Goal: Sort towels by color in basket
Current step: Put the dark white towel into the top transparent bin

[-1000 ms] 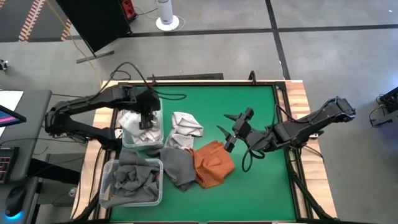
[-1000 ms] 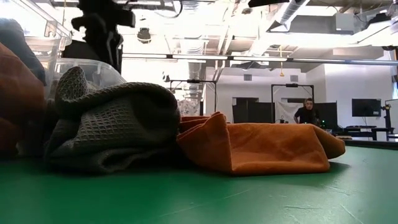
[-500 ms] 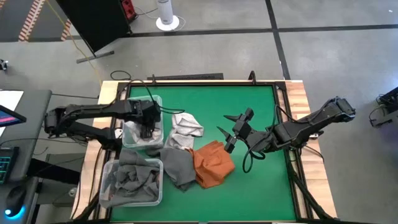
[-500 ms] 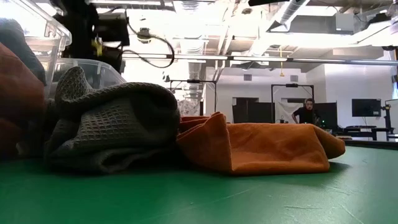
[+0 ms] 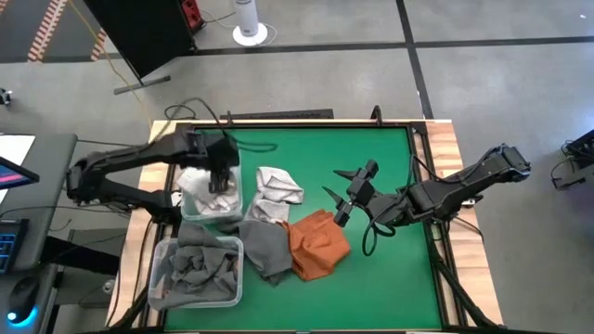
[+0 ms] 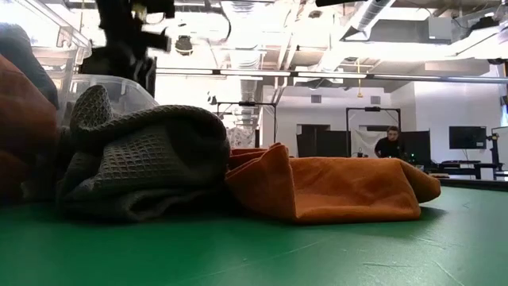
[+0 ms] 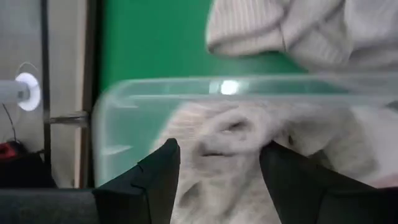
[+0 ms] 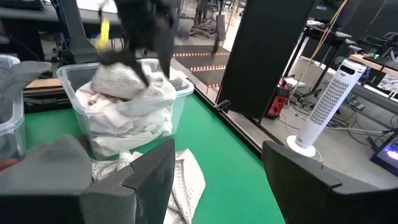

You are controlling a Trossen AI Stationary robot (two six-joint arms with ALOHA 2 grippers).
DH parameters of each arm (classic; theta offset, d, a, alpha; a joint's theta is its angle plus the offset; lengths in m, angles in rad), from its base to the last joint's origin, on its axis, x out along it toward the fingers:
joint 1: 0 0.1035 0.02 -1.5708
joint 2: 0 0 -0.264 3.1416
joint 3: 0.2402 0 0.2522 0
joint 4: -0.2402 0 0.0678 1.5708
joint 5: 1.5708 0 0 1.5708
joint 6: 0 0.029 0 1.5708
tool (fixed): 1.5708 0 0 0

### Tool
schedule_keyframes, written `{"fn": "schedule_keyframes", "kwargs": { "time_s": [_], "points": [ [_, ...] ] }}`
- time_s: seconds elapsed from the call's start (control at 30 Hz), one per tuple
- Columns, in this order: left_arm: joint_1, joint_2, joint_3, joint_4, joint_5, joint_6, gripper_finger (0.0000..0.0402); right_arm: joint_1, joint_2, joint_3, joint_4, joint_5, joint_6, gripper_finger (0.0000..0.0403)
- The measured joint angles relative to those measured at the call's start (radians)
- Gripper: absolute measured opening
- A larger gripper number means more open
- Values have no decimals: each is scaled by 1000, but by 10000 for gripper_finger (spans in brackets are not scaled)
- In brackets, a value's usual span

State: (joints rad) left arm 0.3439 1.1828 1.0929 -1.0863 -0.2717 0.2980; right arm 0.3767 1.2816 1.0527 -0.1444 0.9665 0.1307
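My left gripper (image 5: 220, 176) (image 7: 217, 186) hangs open just above the clear bin (image 5: 232, 148) that holds the white towels (image 7: 236, 134) (image 8: 127, 99); its fingers stand on either side of a raised lump of white cloth, apart from it. A white towel with grey checks (image 5: 277, 193) lies on the green mat beside that bin. A dark grey towel (image 5: 264, 249) (image 6: 143, 151) and a rust-orange towel (image 5: 317, 243) (image 6: 333, 187) lie crumpled side by side. My right gripper (image 5: 348, 195) (image 8: 214, 186) waits open above the mat, right of the orange towel.
A second clear bin (image 5: 167, 283) at the near left corner holds several dark grey towels (image 5: 197, 271). Black rails (image 5: 450, 148) border the green mat. Bare mat (image 5: 325, 139) spreads across the far middle and the right side. A person (image 6: 390, 143) stands far off in the room.
My left gripper dipped down into the white-towel bin and then rose back to just above it. The towels on the mat and my right arm stayed where they were.
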Motion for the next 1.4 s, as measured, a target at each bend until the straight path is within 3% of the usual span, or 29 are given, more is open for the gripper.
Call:
{"fn": "schedule_keyframes", "kwargs": {
  "time_s": [0.13,0.23,0.4,0.6,0.7,0.83,1.03,1.4],
  "points": [
    [0,-1,115,-25,-2,-45,210,0,0,0,-6,0,0,270],
    [0,-1,112,-43,-2,-70,210,0,0,0,-7,0,0,270],
    [3,0,-55,7,-1,-95,210,3,0,0,-8,0,1,270],
    [3,-2,-346,237,6,-86,210,3,0,0,-4,-1,1,270],
    [5,-5,-394,294,7,-70,210,1,0,0,-3,-1,1,270],
    [5,0,-341,260,2,-60,210,-7,0,0,3,-1,1,270],
    [3,0,-152,163,3,-36,210,-6,0,0,0,-1,1,270],
    [0,0,145,-258,19,-128,210,-3,0,0,-5,-1,1,270]
  ]
}}
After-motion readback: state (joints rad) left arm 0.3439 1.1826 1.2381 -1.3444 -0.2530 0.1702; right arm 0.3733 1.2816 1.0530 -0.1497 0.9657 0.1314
